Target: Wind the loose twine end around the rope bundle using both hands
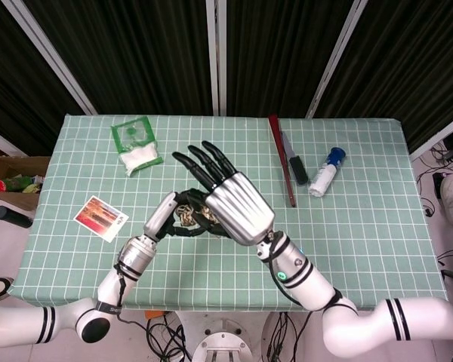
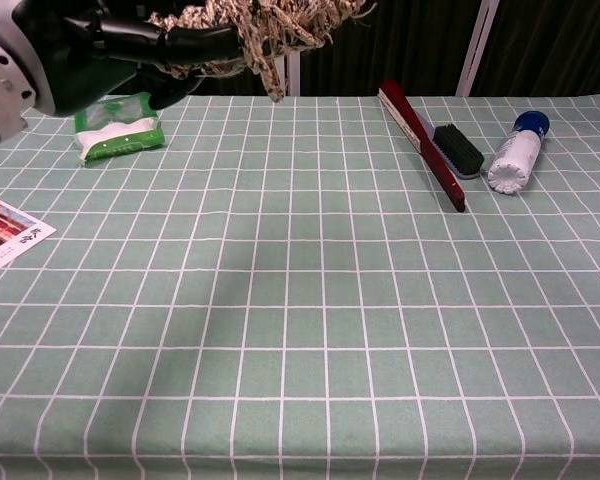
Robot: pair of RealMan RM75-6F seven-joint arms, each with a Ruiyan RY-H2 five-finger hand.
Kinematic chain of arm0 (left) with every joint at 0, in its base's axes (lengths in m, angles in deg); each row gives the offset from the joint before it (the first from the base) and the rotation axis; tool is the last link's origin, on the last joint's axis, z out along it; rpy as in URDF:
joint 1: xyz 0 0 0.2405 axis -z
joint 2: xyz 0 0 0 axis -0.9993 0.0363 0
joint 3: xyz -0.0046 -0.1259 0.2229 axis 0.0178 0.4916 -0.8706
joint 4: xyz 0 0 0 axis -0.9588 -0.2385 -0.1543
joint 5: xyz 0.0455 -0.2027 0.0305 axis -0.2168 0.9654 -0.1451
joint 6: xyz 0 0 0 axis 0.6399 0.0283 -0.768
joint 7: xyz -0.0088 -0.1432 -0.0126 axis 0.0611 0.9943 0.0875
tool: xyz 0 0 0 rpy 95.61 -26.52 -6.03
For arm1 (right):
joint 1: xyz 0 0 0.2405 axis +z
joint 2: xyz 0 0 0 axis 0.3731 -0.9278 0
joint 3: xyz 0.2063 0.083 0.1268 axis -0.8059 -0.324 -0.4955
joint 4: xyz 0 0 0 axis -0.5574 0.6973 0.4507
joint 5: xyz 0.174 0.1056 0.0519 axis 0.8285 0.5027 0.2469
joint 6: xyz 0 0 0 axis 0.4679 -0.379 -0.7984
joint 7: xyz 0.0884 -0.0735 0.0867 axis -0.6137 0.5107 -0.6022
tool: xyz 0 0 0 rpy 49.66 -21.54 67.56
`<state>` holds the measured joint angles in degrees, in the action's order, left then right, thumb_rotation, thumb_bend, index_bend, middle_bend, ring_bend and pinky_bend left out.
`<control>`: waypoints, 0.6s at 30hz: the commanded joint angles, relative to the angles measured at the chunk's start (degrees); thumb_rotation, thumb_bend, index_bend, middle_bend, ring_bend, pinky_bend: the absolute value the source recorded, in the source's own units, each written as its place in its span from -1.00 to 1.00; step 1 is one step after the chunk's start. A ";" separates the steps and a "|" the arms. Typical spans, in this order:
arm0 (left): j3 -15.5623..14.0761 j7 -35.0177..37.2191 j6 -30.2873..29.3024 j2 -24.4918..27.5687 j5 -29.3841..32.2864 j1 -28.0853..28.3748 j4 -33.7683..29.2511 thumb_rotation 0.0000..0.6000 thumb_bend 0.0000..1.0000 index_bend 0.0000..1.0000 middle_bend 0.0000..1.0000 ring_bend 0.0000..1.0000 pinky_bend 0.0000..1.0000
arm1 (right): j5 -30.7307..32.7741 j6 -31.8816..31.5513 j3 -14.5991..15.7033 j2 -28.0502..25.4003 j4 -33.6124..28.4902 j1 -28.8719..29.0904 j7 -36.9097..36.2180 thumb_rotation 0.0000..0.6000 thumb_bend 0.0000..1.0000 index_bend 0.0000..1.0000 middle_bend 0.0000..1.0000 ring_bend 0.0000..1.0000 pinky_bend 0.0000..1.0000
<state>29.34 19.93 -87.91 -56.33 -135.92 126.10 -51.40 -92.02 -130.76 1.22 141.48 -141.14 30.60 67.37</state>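
The rope bundle [image 2: 242, 22] of tan twine is held above the table [image 1: 362, 226] by my left hand [image 2: 130, 45], whose dark fingers wrap its left end. In the head view my right hand [image 1: 232, 202] lies back-up over the bundle [image 1: 187, 216] and hides part of it. Its fingers [image 1: 204, 162] stretch out toward the far left; its thumb is bent in toward the bundle. A short piece of loose twine [image 2: 272, 82] hangs just below the bundle, under the right hand.
A green packet [image 1: 136, 143] lies at the far left and a picture card [image 1: 100, 217] near the left front edge. At the far right lie a red stick [image 1: 281, 158], a black brush [image 1: 296, 167] and a white bottle with a blue cap [image 1: 325, 172].
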 commanded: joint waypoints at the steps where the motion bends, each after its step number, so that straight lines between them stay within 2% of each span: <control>1: -1.83 11.43 4.01 3.43 -6.68 0.30 1.01 1.00 -0.11 0.61 0.65 0.40 0.66 | 7.82 -0.52 -3.95 1.94 2.91 4.80 2.24 1.00 0.04 1.00 -0.83 -1.00 -1.00; 9: -5.53 38.43 5.74 8.08 -19.62 3.16 5.43 1.00 -0.11 0.61 0.65 0.40 0.66 | 13.04 -2.43 -3.13 1.21 5.71 4.38 -4.20 1.00 0.05 1.00 -0.83 -1.00 -1.00; 12: -6.71 44.36 4.63 8.41 -22.71 4.42 7.62 1.00 -0.11 0.61 0.65 0.40 0.65 | 13.19 -2.52 -2.45 0.64 6.30 3.92 -6.69 1.00 0.05 1.00 -0.83 -1.00 -1.00; 18: -8.32 54.44 2.12 8.32 -24.95 6.26 10.51 1.00 -0.11 0.61 0.65 0.40 0.65 | 12.62 -2.76 -0.58 -0.82 6.70 1.88 -12.25 1.00 0.06 1.00 -0.83 -1.00 -1.00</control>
<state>22.45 70.12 -84.47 -48.54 -158.93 130.91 -43.04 -79.14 -133.36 -0.18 141.28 -134.68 33.40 56.84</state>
